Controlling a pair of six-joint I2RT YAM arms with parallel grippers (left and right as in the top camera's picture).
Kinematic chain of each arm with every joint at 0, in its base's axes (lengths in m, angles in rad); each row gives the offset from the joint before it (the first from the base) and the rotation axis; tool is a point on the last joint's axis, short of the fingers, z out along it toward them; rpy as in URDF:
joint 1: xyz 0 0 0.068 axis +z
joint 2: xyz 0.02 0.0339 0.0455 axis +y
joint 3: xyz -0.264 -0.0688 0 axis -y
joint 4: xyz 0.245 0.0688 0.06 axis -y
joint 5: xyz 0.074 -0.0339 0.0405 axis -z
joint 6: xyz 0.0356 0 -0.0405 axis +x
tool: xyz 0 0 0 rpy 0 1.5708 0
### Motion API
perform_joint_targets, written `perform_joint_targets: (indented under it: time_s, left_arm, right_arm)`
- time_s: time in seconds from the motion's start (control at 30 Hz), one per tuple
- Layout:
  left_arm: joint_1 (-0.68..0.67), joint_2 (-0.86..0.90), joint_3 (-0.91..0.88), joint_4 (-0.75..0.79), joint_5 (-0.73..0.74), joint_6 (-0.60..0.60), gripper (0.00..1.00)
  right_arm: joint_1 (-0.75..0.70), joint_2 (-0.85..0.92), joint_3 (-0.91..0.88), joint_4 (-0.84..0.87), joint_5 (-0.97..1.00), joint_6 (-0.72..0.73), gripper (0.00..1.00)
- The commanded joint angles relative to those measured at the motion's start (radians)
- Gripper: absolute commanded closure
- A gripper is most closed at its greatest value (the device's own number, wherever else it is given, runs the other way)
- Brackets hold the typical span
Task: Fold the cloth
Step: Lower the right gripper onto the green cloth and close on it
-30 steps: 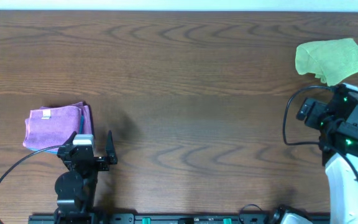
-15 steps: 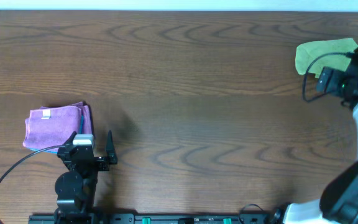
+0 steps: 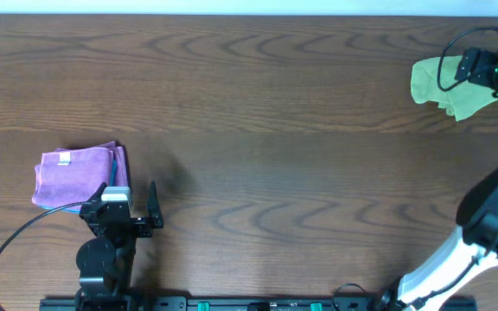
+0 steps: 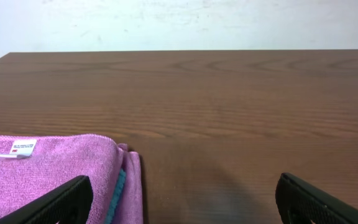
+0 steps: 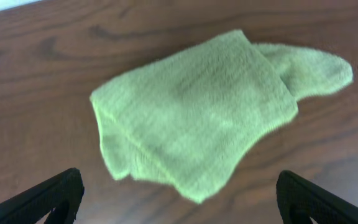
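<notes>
A crumpled green cloth (image 3: 443, 85) lies at the table's far right; in the right wrist view (image 5: 210, 118) it fills the middle. My right gripper (image 3: 491, 65) hovers over its right part, open and empty, with its fingertips (image 5: 179, 198) wide apart just short of the cloth's near edge. A folded purple cloth (image 3: 74, 176) with a white label lies at the near left, over a teal one; it shows in the left wrist view (image 4: 48, 174). My left gripper (image 3: 132, 212) rests open and empty beside it, fingertips (image 4: 182, 199) apart.
The brown wooden table (image 3: 258, 121) extends bare between the two cloths. Its back edge meets a white wall (image 4: 179, 22). A black cable (image 3: 7, 246) loops at the near left by the left arm's base.
My right arm has swung from the near right up toward the far right, over the green cloth. The left arm and purple cloth have not moved.
</notes>
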Motion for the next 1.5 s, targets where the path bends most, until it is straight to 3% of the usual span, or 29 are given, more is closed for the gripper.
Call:
perform_joint_targets:
  time_s: [0.0, 0.47, 0.67, 1.2, 1.47]
  left_arm:
    - [0.004, -0.006, -0.029, -0.008, -0.011, 0.018, 0.05]
    - [0.004, -0.006, -0.029, -0.008, -0.011, 0.018, 0.05]
    - [0.004, -0.006, -0.029, -0.008, -0.011, 0.018, 0.05]
    - [0.004, -0.006, -0.029, -0.008, -0.011, 0.018, 0.05]
    - [0.004, -0.006, -0.029, -0.008, -0.011, 0.018, 0.05]
  right_arm:
    - [-0.003, 0.065, 0.097, -0.003, -0.024, 0.018, 0.01]
    - [0.014, 0.1, 0.146, 0.024, -0.034, 0.041, 0.01]
    - [0.015, 0.136, 0.146, 0.085, 0.067, 0.162, 0.01]
    - [0.016, 0.293, 0.146, 0.084, 0.022, 0.229, 0.01]
    - [0.016, 0.296, 0.146, 0.085, 0.022, 0.232, 0.08]
